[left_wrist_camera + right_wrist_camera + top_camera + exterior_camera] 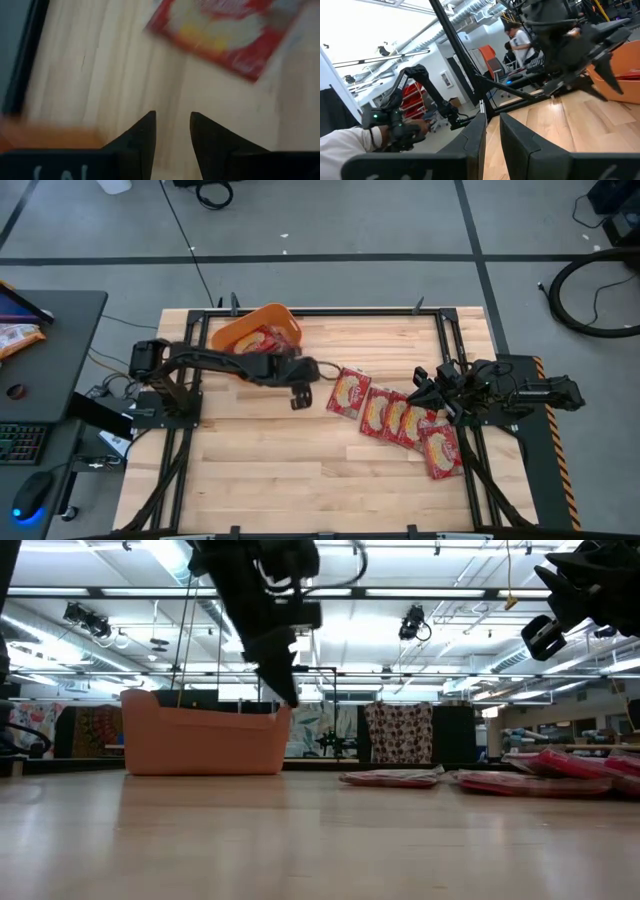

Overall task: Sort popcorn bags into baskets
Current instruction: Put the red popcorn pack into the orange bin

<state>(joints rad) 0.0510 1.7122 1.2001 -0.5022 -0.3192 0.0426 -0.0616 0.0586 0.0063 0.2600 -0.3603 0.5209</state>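
Observation:
The orange basket [225,330] [205,735] stands at the table's far left, with a red popcorn bag [266,338] lying inside it. Several more popcorn bags [348,392] [442,450] lie flat in an overlapping row at centre right. My left gripper [300,398] [172,122] hangs open above bare wood between the basket and the nearest bag [225,30], its fingers slanting down and holding nothing. My right gripper [420,385] [492,125] waits raised over the table's right edge, a narrow gap between its fingers, nothing in it.
Black frame rails [450,340] border the table. A dark desk [50,380] with a keyboard, a mouse and an orange-and-white packet [15,338] stands left of the table. The near half of the wooden top [300,480] is bare except for a popcorn bag at the right. A person [522,42] stands beyond the table.

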